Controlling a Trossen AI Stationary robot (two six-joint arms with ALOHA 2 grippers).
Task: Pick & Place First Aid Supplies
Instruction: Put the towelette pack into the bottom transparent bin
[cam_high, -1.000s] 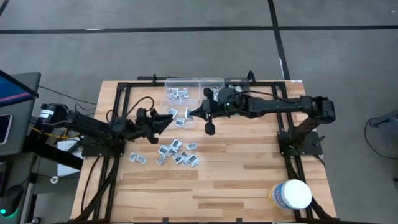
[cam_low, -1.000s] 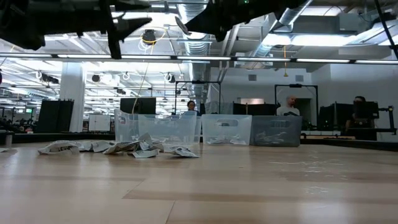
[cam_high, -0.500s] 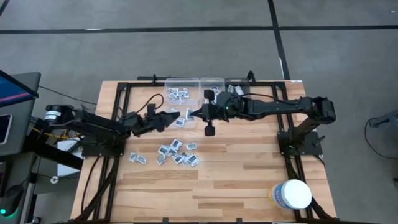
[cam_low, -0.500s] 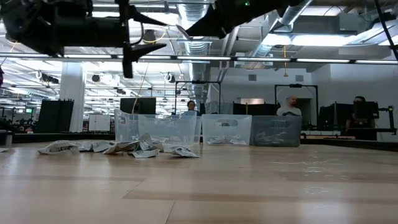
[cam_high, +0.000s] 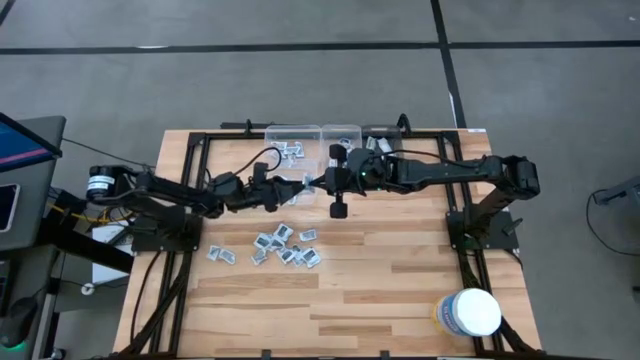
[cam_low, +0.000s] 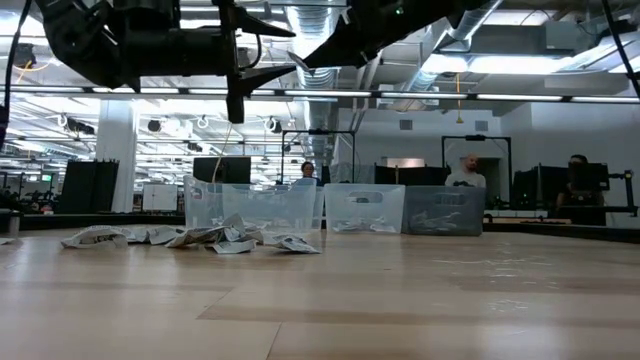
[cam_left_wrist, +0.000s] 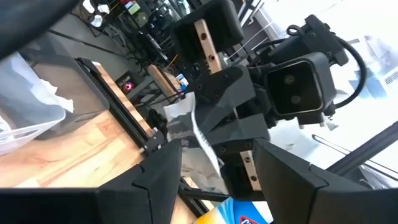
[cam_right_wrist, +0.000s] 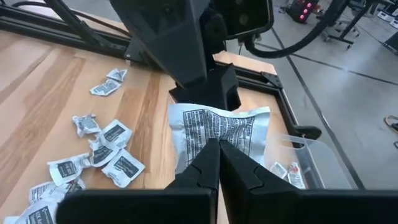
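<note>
The pale butcher-block wooden table top (cam_high: 390, 270) shows joined planks with a smooth, faintly satin finish. Across its lower-left part lie small crinkled white-grey packets (cam_high: 283, 246) of thin, slightly shiny foil-like paper with dark print. One larger wrinkled white packet with black text (cam_right_wrist: 219, 137) looks glossy where it creases. The clear plastic bins (cam_low: 296, 207) are smooth and translucent. Matt black metal frame rails (cam_high: 470, 215) edge the table. The white round plastic tub (cam_high: 470, 313) looks smooth.

One printed packet (cam_right_wrist: 219, 138) pinched aloft, small crumpled packets (cam_high: 283, 246) scattered on wood
</note>
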